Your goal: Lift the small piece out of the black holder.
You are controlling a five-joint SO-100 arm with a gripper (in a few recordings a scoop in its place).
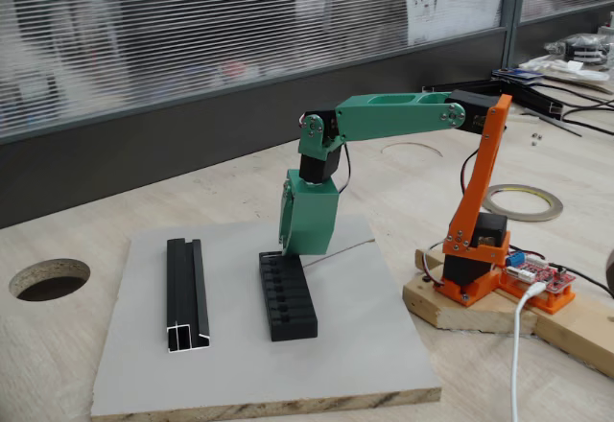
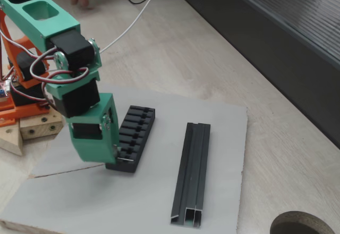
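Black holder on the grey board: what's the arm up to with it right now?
The green arm has its gripper lowered onto one end of the black holder, the slotted block on the grey board. A thin bright sliver shows at the jaws' tips there, likely the small piece, but whether the jaws have closed on it cannot be told. The black rail lies apart beside the holder, untouched.

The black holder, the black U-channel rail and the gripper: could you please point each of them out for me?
black holder [image 1: 290, 299], a fixed view, on its slotted top face.
black U-channel rail [image 2: 193, 167], a fixed view, midway along its length.
gripper [image 2: 118, 157], a fixed view, at the fingertips by the holder's near end.
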